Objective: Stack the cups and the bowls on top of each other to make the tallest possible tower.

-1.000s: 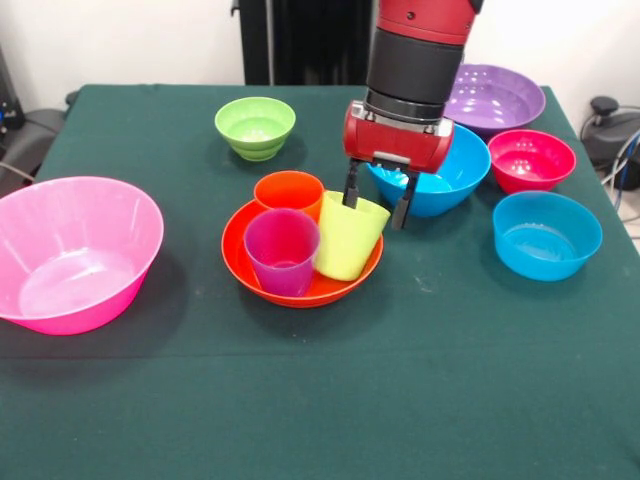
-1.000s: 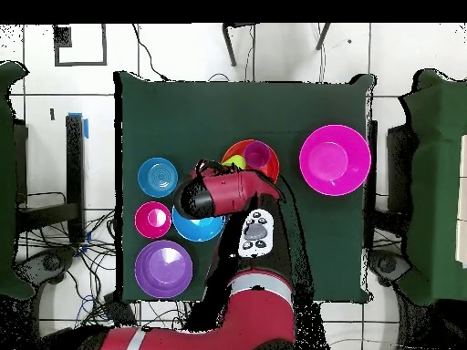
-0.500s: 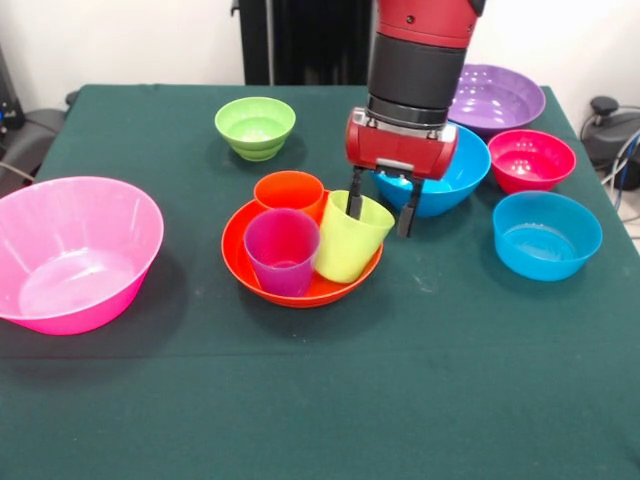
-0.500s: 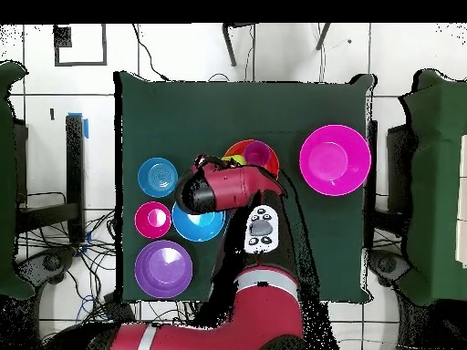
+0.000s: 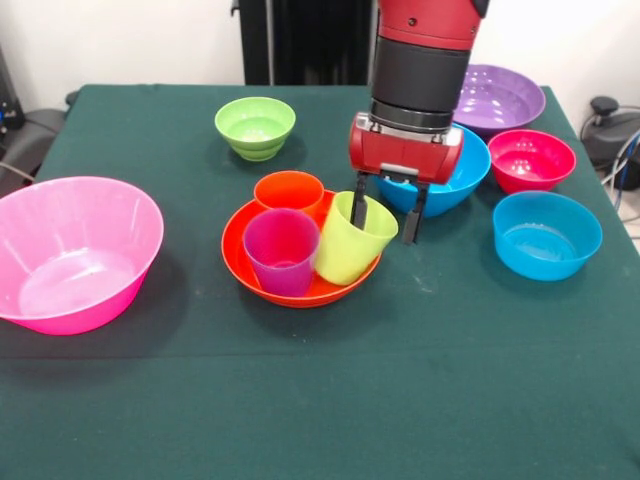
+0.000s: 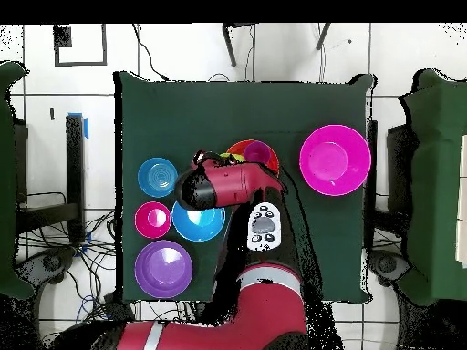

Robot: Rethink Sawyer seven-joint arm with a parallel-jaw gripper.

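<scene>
My gripper [image 5: 384, 218] hangs open over the right side of the big orange bowl [image 5: 240, 262]. Its left finger [image 5: 357, 208] dips inside the lime green cup [image 5: 345, 250] and the right finger stands outside the cup's right wall. That cup leans to the right in the bowl. A purple cup [image 5: 281, 250] and an orange cup [image 5: 288, 191] stand upright beside it in the same bowl. In the overhead view the arm [image 6: 228, 185] covers most of the orange bowl [image 6: 238, 148]; only the purple cup [image 6: 260, 155] shows clearly. No tower stands anywhere.
A big pink bowl [image 5: 75, 250] sits at the left and a small green bowl [image 5: 255, 125] behind. To the right are a blue bowl [image 5: 452, 175], a purple bowl [image 5: 495, 98], a small red bowl [image 5: 531, 158] and a light blue bowl [image 5: 547, 233].
The gripper has shifted slightly right and toward the front, still open. The lime green cup's rim has moved right with it and the cup leans more.
</scene>
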